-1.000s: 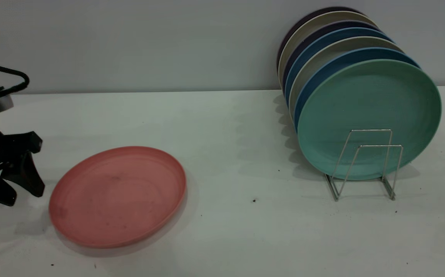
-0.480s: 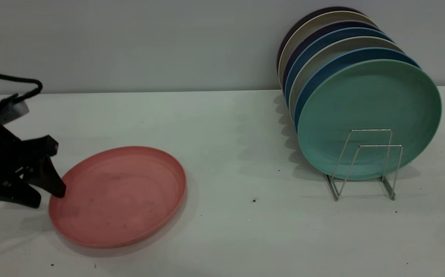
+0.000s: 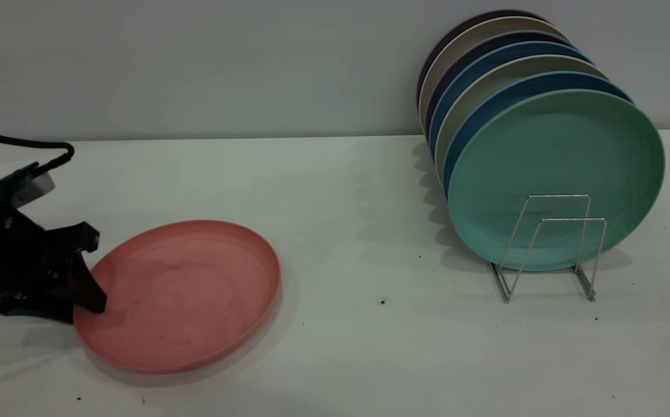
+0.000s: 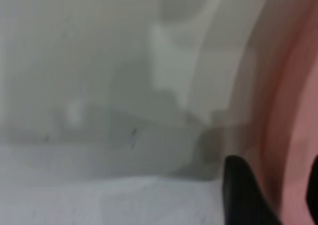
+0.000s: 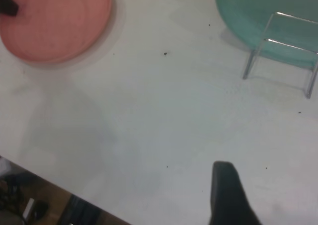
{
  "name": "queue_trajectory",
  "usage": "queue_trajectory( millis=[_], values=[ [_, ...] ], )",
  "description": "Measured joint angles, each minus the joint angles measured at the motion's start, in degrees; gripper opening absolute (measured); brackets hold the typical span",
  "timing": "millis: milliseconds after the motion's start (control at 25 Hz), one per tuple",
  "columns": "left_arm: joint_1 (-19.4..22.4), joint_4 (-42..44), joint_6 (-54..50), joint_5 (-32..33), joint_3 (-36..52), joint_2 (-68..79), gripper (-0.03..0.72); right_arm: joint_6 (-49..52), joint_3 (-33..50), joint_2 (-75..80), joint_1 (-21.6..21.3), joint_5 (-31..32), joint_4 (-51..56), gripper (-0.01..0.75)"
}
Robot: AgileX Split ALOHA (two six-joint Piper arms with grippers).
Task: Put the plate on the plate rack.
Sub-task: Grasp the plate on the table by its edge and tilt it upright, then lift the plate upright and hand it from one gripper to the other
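The salmon-pink plate lies flat on the white table at the front left. My left gripper is open at the plate's left edge, one finger over the inside of the rim and the other outside it. In the left wrist view the pink rim lies between the two dark fingertips. The wire plate rack stands at the right, its front loops showing. My right gripper is out of the exterior view; its wrist view shows one finger over bare table, the plate and the rack far off.
A mint-green plate stands upright in the rack, with several blue, cream and dark plates behind it against the grey wall. The table between plate and rack is bare white surface with small dark specks.
My left gripper has moved right and down from the table's left edge to the pink plate's left rim. The plate and the rack have not moved.
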Motion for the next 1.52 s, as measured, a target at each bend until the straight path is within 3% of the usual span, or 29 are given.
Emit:
queue_trajectory(
  millis=[280,640,880,1320,1520],
  values=[
    [0.0,-12.0,11.3,1.5,0.0,2.4,0.028,0.0,0.0,0.0,0.0,0.0,0.0,0.446],
    [0.0,-14.4,16.2,0.8,-0.2,-2.8,0.014,0.0,0.0,0.0,0.0,0.0,0.7,0.446],
    [0.0,-14.4,25.0,2.9,-1.3,-8.8,0.014,-2.7,0.0,1.6,0.0,0.2,7.9,0.446],
    [0.0,-21.1,42.7,18.7,-1.3,-9.6,0.014,-29.6,-0.1,18.5,0.0,0.6,38.4,0.446],
    [-0.8,-26.1,45.0,20.9,-1.3,-9.6,0.014,-40.8,-0.4,26.3,0.0,2.1,48.5,0.446]
  ],
)
